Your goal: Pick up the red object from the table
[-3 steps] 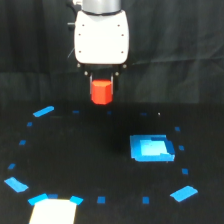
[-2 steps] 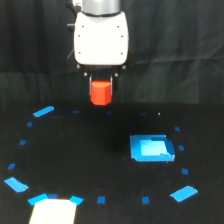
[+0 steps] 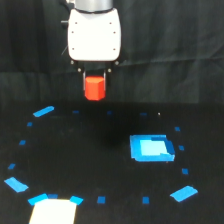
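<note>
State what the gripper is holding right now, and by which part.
The gripper holds the red object by its upper end, pinched between the fingers; most of the block hangs below them, clear of the table.

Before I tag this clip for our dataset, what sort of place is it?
Probably a robot lab test rig, not a home or workshop. A black table is ringed with blue tape markers, a black curtain hangs behind, and the white gripper holds a red block.
</note>
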You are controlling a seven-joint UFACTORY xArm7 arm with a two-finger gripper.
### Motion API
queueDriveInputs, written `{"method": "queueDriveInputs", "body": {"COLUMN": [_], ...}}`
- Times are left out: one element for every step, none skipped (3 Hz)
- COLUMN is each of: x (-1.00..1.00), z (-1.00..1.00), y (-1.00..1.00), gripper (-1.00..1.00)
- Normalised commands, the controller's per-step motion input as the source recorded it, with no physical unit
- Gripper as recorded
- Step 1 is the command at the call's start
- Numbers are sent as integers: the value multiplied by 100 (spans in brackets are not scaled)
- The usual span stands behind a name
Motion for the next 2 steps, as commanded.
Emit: {"method": "queueDriveInputs", "body": {"x": [1,-29], "z": [0,17], "y": [25,55], "gripper": [-82,-74]}}
